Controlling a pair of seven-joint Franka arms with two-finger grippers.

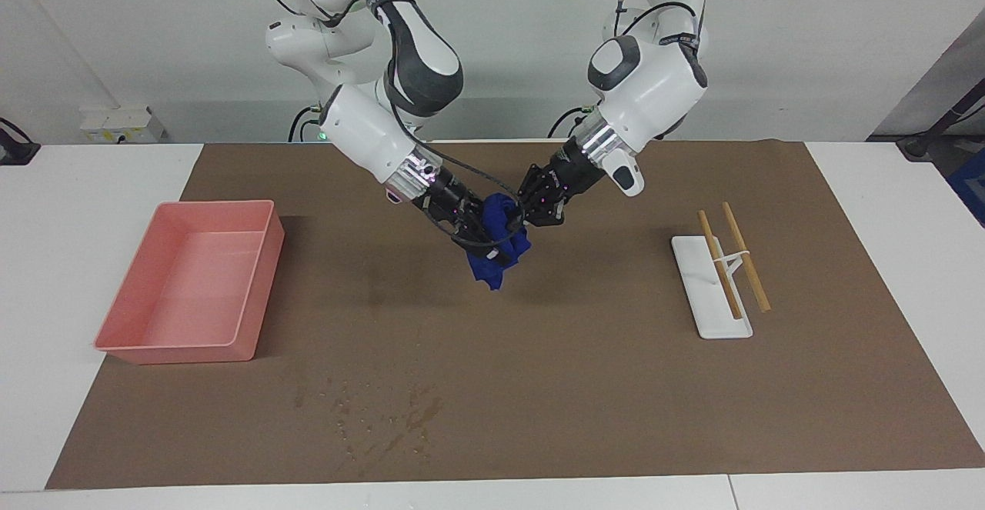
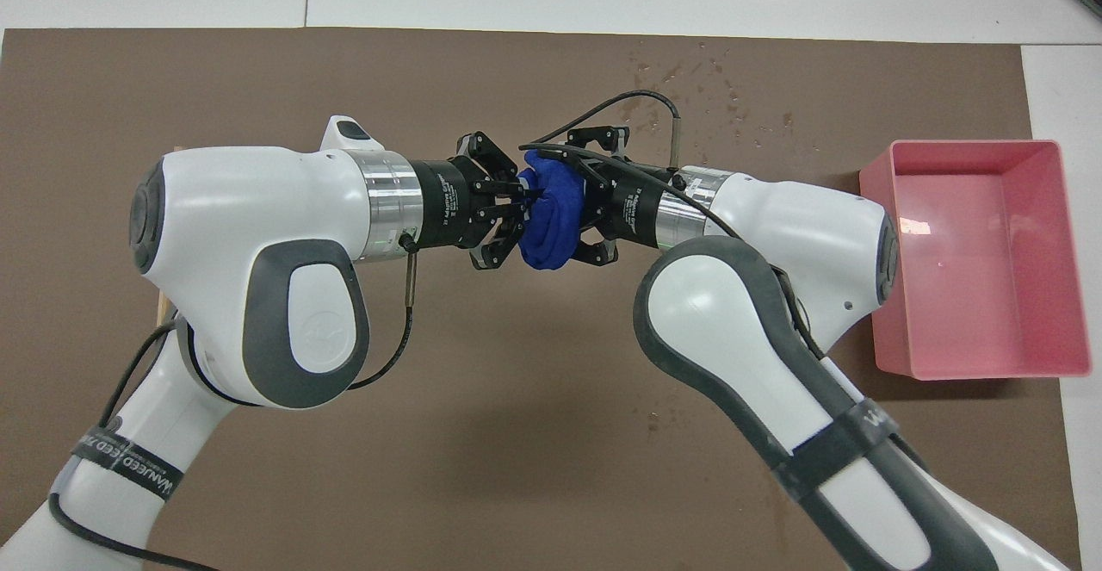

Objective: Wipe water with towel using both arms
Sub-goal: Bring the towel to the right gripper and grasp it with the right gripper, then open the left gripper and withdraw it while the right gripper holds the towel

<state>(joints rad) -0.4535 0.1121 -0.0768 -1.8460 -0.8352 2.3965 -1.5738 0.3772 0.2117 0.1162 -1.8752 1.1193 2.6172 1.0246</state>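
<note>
The blue towel hangs bunched in the air over the middle of the brown mat. My left gripper is shut on the side of it toward the left arm's end. My right gripper meets it from the other side, its fingers still open and closing around the squeezed bundle. The two grippers face each other tip to tip with the towel between them. The water is a patch of dark droplets and streaks on the mat, farther from the robots than the towel and toward the right arm's end.
A pink tray stands at the right arm's end of the mat, holding nothing. A white stand with two wooden sticks lies toward the left arm's end. White tabletop borders the mat.
</note>
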